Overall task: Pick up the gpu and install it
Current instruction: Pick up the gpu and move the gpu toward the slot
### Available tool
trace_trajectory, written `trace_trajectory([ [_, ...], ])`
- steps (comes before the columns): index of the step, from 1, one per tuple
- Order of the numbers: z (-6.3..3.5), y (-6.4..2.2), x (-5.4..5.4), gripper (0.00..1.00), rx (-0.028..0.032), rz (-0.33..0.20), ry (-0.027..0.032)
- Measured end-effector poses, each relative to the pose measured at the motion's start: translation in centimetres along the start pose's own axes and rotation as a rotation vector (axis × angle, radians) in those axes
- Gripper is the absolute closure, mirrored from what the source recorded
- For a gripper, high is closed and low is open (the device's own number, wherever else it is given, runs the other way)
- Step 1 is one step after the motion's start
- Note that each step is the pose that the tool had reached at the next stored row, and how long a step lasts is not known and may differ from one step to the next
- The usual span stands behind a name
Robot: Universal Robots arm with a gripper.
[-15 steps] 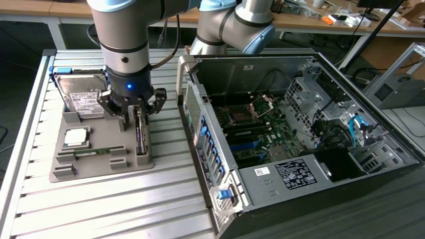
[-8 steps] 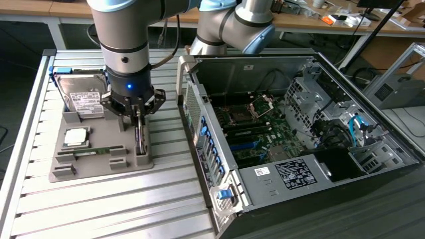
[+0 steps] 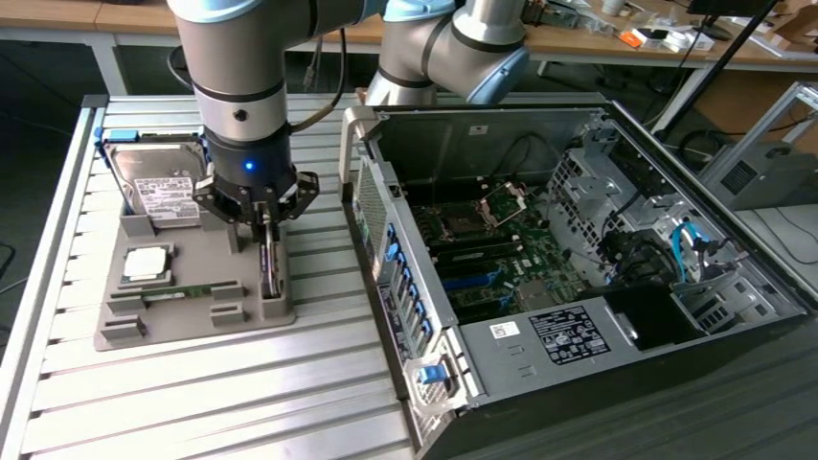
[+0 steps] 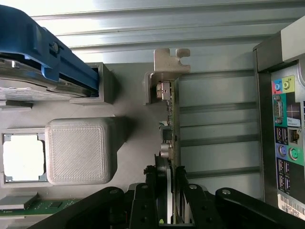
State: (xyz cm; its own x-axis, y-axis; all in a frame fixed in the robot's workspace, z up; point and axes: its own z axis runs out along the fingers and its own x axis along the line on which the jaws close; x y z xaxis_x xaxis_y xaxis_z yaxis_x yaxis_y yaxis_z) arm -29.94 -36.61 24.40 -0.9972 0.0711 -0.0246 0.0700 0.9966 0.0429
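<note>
Black claw (image 4: 170, 183) fingers (image 4: 152, 200) sit closest to the wrist lens, clamped one on each face of the thin, flat gpu (image 4: 172, 129), a card with a greenish-brown circuit-board edge; the jaws are closed on the card's upper edge, with no gap showing. The gpu stands on edge directly beneath the claw, seated in a slot of the grey plastic holder tray (image 3: 179, 328); its silver metal bracket (image 4: 167, 59) forms the end farthest from the fingers. To one side of the claw, on the same tray, lie a grey textured square block (image 4: 76, 150), a silver square processor chip (image 3: 147, 264), a narrow green memory stick (image 3: 179, 291) and a silver hard drive with a white label (image 3: 160, 182), held upright in a blue carrier (image 4: 47, 52). To the opposite side of the claw lies the open metal computer case (image 3: 473, 144), its green motherboard (image 3: 505, 259) exposed; tray and case both rest on the ribbed aluminium table (image 3: 192, 402).
</note>
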Motion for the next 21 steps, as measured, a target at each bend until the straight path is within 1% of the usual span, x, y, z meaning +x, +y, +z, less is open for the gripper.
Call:
trace_trajectory([
  [13, -0.72, 0.03, 0.0, 0.73, 0.0000, 0.000, -0.0001],
  [21, -1.59, 0.07, 0.0, 0.73, 0.0001, 0.000, 0.0000],
])
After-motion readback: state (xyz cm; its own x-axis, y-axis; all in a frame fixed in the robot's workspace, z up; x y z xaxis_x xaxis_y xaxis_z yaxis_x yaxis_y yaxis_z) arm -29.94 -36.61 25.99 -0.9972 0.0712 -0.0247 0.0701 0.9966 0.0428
